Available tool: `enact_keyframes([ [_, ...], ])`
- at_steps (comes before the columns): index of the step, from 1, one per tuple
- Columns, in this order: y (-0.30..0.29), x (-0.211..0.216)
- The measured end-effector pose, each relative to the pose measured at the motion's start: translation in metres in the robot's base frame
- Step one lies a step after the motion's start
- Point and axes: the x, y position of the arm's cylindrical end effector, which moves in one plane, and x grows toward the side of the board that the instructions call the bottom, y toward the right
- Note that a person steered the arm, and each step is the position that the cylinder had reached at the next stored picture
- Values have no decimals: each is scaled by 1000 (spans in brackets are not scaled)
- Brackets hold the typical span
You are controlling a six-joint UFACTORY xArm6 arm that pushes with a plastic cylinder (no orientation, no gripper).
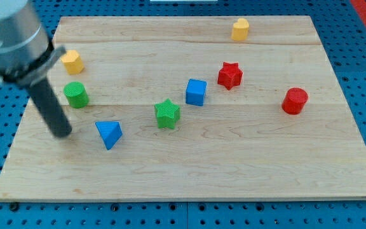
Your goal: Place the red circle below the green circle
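Red circle [295,100] far off toward the view's right of my tip [63,133], untouched. Green circle [76,95] just above-right of tip. No hand, just a bare rod; nothing held. Approach step. Next: cross bench [189,184], get behind red, push leftward.

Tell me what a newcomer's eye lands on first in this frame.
First, the big blurred arm at the view's top left, its dark rod ending at my tip, just below-left of the green circle and left of the blue triangle. Next, the red circle, alone far off at the view's right. Other coloured blocks lie scattered across the wooden board.
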Motion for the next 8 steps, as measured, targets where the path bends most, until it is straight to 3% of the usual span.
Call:
enact_keyframes([
  [1, 100, 53],
  [2, 236, 52],
  [3, 346, 14],
  [4, 361, -42],
  [5, 399, -67],
  [7, 402, -133],
  [8, 439, -158],
])
